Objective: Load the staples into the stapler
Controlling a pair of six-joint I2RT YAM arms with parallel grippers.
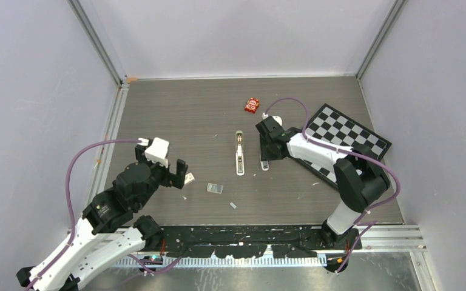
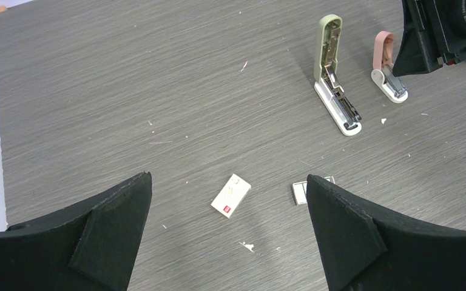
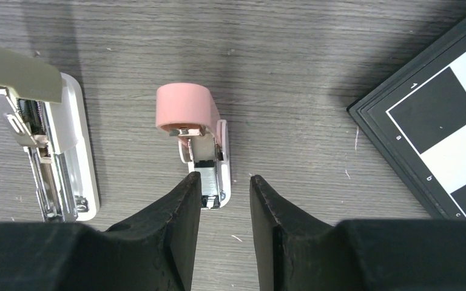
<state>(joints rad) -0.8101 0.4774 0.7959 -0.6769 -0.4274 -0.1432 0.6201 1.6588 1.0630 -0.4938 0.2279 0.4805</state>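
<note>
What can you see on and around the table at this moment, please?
stapler: one, olive-grey, swung open, mid-table.
small stapler: one, pink and white, open, just right of the olive one.
staples: one rectangular block and a small strip beside it, silvery-grey, nearer the arms than the stapler.
card box: one, white with red, left of the staples.
packet: one, red, far side of the table.
chessboard: one, black and white, right side, partly under the right arm.
table: one, grey wood grain.
left gripper: black, wide open, empty, above the card box.
right gripper: black, jaws slightly apart, at the small stapler's near end.
</note>
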